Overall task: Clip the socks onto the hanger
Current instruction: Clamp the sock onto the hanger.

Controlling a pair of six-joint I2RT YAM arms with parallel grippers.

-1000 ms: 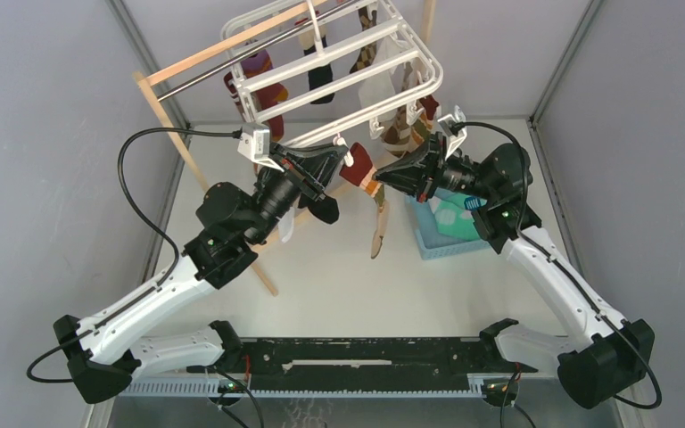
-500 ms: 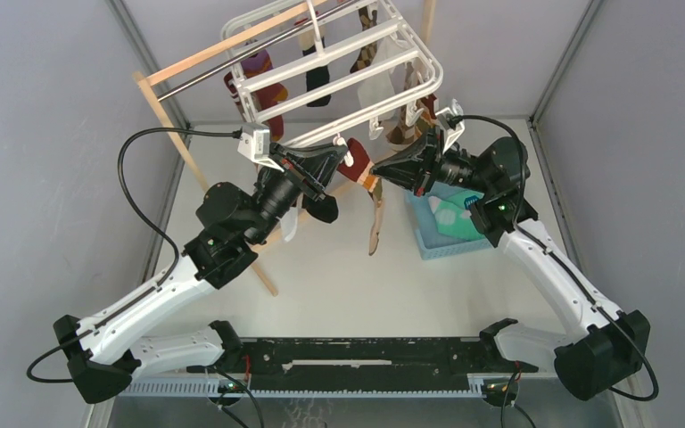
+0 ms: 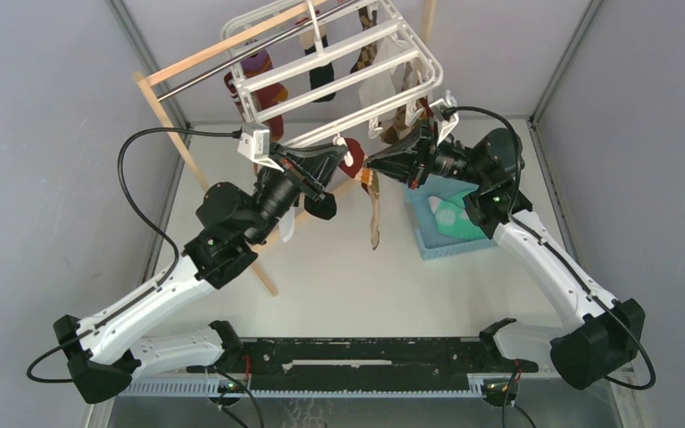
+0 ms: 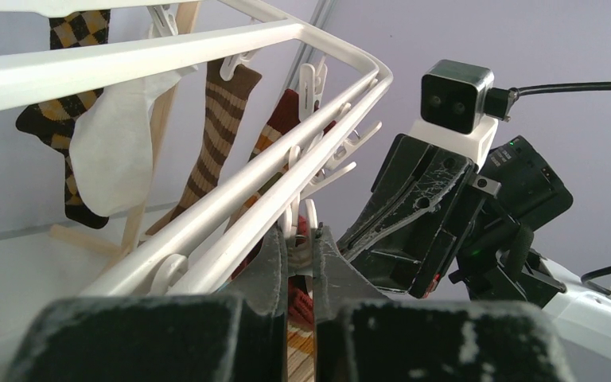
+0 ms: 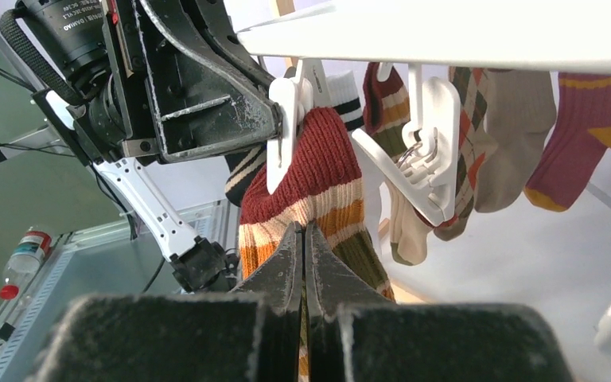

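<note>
Sock (image 3: 375, 212) of brown and orange, its long axis hanging straight down, is gripped at the cuff by the closed right end effector (image 5: 303, 231), just right of and below the clip (image 5: 281, 127) on the hanger (image 4: 167, 50) that is pinched by the left end effector (image 4: 301, 243).

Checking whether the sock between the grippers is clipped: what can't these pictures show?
Left wrist: the left gripper covers the mouth of the clip it pinches.
Right wrist: the sock hides the clip's back; the right gripper hides the sock's foot.
Top view: clip and cuff too small to separate.
</note>
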